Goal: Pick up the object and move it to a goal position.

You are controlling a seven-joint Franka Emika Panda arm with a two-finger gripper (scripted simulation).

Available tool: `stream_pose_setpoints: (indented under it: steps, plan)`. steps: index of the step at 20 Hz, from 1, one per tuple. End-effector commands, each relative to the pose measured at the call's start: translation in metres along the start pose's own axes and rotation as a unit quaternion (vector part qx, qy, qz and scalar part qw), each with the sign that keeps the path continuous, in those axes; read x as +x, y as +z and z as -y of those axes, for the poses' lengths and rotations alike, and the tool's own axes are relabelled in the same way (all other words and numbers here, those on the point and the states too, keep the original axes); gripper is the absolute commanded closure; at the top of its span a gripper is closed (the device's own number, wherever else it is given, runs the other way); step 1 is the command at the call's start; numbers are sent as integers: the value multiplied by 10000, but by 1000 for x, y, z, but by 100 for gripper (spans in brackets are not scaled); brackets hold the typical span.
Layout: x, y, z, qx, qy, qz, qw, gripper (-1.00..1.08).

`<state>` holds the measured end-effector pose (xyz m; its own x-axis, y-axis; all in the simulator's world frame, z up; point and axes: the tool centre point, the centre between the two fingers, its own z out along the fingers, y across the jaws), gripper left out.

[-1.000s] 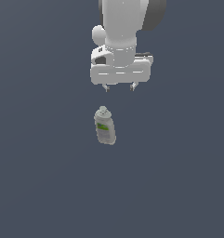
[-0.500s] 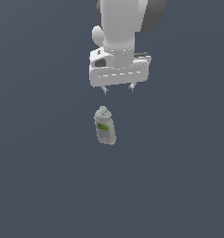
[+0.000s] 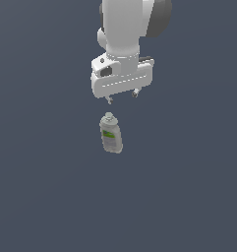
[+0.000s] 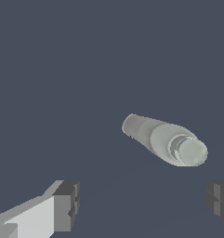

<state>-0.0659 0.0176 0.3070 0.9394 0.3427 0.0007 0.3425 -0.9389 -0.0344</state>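
while white end effector point(image 3: 122, 97) has dropped closer since a second ago, fingers spread, grasping nothing, small pale grey-beige bottle with green label point(image 3: 110, 134) stands just below, untouched; descent underway, grasp not yet made.

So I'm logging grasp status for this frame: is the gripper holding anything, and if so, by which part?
Nothing is held. The gripper is open and hangs apart from the bottle, which stands untouched on the floor with its grey cap free.
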Motion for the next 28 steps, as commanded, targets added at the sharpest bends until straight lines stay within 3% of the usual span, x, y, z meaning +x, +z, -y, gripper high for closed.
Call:
stream_pose_setpoints:
  steps: [1, 7, 14, 21, 28]
  plan:
    - [1, 1, -3, -10, -307, 0, 9995, -92]
    - [3, 5, -11, -34, -1028, 2, 9947, -92]
    - [5, 9, -20, -61, -1862, 9, 9825, -92]
    - [7, 13, -30, -88, -2684, 22, 9633, -92]
    - [9, 17, -39, -113, -3486, 41, 9372, -92]
